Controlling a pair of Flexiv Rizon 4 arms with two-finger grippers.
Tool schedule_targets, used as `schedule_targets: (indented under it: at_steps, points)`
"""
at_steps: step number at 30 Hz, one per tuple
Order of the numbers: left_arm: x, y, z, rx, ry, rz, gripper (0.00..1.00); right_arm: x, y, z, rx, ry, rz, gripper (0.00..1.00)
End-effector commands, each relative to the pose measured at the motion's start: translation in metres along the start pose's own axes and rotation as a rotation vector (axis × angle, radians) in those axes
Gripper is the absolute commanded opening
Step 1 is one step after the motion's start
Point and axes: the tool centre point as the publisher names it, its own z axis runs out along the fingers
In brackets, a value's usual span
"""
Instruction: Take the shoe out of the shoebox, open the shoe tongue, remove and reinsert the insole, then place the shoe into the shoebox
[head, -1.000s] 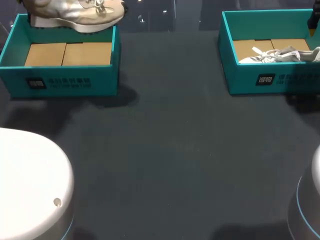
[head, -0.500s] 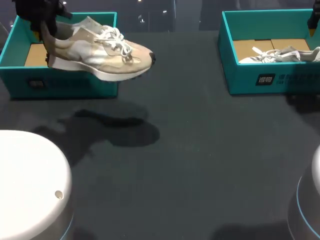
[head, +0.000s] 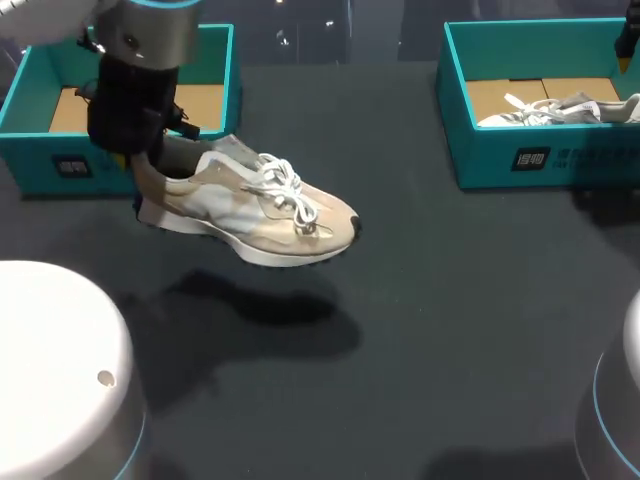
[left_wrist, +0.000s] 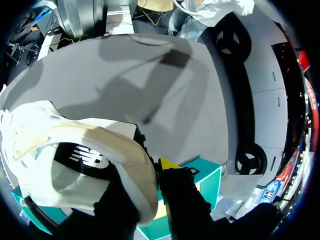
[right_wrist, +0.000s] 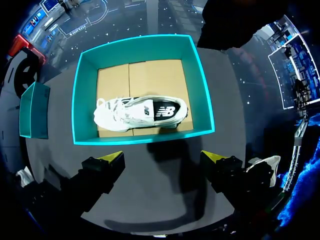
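- My left gripper (head: 150, 185) is pinching the shoe (head: 250, 205) by the heel, with the heel wall clamped between its two fingers. It sits in the upper left of the head view, just in front of the left shoebox (head: 30, 150).
- The toe points toward the middle of the frame. The shoe's shadow lies apart from the sole on the table (head: 400, 330), so I judge the shoe is off the surface.
- My right gripper (right_wrist: 162, 157) is spread wide with nothing in it. It hangs above the right shoebox (right_wrist: 80, 100), where a second shoe (right_wrist: 142, 112) lies.
- The main risk is that the grip is at one end only. The toe's weight could swivel the shoe in the pinch, or the soft collar could squash and slip free.
- If I lower it tilted, the toe would touch first and the shoe could roll onto its side. That would make the tongue awkward to reach.
- The loose laces (head: 285, 190) could snag a finger when I go for the tongue.
- The heel is near the left shoebox's front wall, so a careless descent could clip it.
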Motion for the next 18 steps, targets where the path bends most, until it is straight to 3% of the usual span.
schedule_targets:
  at_steps: [1,10,18]
  points:
    - [-0.018,-0.009,0.006,-0.264,0.019,-0.007,0.0,0.0,-0.001,0.0,-0.002,-0.001,0.001,1.0]
    - [-0.071,-0.005,0.019,-0.218,0.015,0.004,0.0,0.0,-0.001,0.0,-0.002,-0.001,0.001,1.0]
    - [-0.071,-0.005,0.019,-0.218,0.015,0.004,0.0,0.0,-0.001,0.0,-0.002,-0.001,0.001,1.0]
